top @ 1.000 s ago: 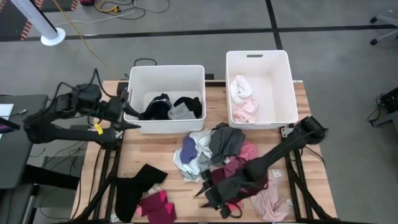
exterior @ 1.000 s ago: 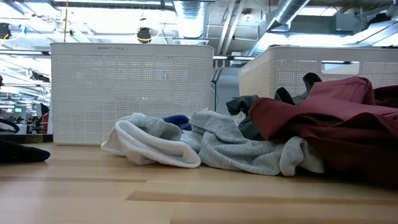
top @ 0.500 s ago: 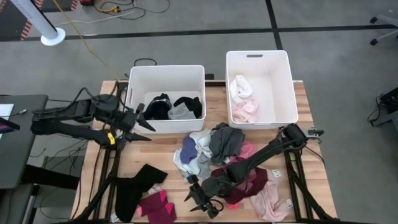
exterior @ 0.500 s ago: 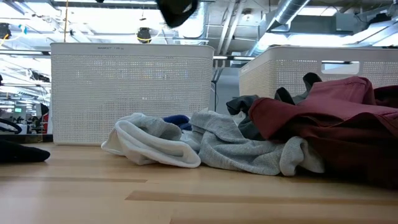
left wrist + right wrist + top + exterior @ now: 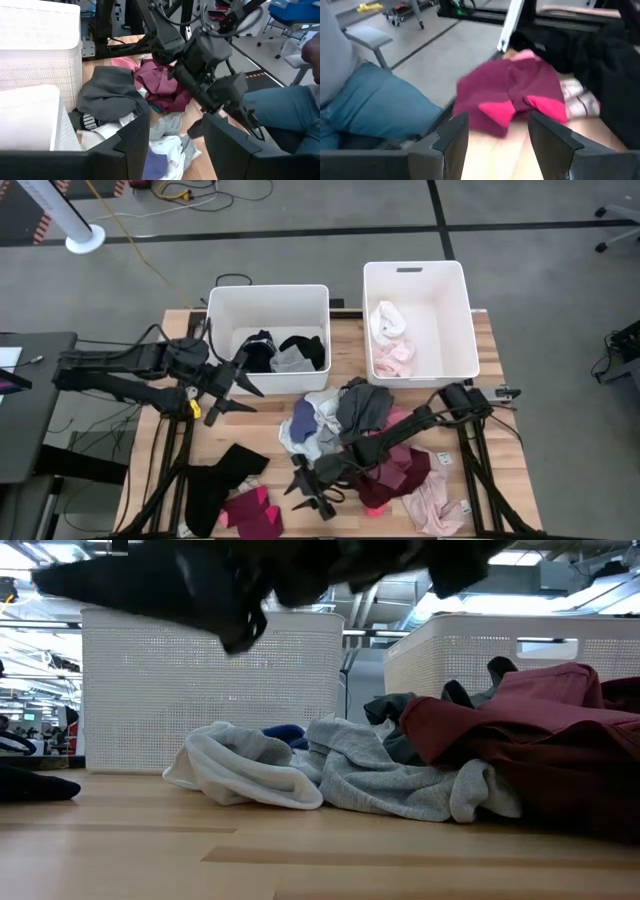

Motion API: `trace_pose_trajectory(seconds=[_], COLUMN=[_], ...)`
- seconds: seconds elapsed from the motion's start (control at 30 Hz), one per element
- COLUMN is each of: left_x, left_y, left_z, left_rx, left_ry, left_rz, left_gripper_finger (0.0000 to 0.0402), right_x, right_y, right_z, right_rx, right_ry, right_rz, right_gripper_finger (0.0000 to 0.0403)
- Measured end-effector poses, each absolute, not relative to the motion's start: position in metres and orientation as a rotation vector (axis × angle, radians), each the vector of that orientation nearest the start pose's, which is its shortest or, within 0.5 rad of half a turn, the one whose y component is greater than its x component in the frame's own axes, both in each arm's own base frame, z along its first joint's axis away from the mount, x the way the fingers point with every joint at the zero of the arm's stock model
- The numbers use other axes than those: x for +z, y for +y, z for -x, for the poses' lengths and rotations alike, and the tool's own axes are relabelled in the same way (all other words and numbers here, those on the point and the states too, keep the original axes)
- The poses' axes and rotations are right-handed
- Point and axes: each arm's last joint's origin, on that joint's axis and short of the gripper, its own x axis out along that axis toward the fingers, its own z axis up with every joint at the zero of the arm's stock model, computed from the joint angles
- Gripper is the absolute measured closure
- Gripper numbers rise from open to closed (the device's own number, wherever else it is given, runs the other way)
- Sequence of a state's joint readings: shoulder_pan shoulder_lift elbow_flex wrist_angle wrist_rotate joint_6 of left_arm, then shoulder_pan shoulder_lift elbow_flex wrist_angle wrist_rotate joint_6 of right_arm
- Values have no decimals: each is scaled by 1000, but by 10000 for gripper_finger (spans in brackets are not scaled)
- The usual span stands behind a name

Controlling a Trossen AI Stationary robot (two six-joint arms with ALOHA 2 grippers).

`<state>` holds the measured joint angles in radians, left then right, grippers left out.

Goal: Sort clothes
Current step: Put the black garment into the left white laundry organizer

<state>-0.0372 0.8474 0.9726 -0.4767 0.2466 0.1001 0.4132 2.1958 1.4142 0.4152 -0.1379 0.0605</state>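
No text, label or number can be read.

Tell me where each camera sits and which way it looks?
High: above the table, looking straight down; shows both arms, left gripper, right gripper, both bins.
Low: at tabletop height, looking level at the clothes pile; dark arm parts cross overhead.
Left wrist: on the left arm, looking past its open fingers at the pile and right arm.
Right wrist: on the right arm, facing a maroon garment; fingers open.
Shared: high and low both show the white bins.
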Motion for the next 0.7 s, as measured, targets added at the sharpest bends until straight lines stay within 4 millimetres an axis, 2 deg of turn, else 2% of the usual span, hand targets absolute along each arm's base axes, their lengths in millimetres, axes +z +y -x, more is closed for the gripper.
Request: trace_pose_trajectory(seconds=[0.2, 0.33, 0.7], left_x=[353, 347, 318], left_y=[-14, -22, -72], left_z=[-179, -184, -192], left_rx=[-300, -333, -392], left_ry=[371, 427, 673], left_rz=[-45, -14, -15], left_gripper_finger=[224, 224, 231], right_x=[138, 131, 155], right_y=[198, 199, 195], right_z=[-453, -453, -435], right_rx=[551, 559, 541], right_ry=[402, 462, 652], right_rz=[-52, -46, -1], right_gripper_finger=[185, 185, 185])
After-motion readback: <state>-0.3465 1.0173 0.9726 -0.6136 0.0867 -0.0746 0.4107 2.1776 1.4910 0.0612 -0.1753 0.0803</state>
